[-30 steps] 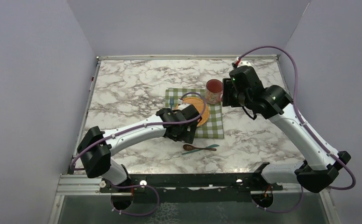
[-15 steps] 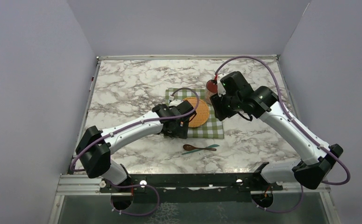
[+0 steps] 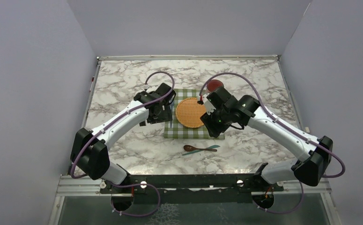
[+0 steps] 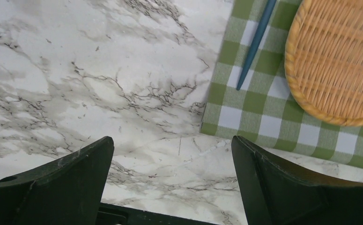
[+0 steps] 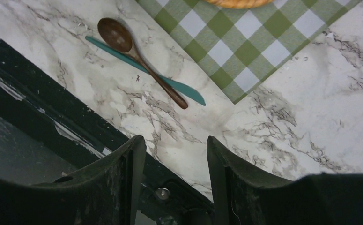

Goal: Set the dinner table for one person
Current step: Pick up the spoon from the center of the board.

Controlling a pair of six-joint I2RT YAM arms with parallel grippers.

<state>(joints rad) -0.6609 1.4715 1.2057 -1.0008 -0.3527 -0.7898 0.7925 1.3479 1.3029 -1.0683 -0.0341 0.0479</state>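
Brown spoon [image 5: 146, 68] crosses teal utensil [image 5: 183, 90] on the dinner table [image 5: 310, 117] near checked cloth [image 5: 245, 51].

Arms bent inward: left gripper [image 4: 172, 140] wide open above the cloth's [image 4: 263, 123] left edge; right gripper [image 5: 175, 140] part open, empty, above its right edge.

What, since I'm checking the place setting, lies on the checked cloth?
On the cloth sit a wicker plate and, left of it, a blue utensil handle. The right arm covers the cloth's right edge; the red cup stands just past the cloth's top-right corner, partly covered.
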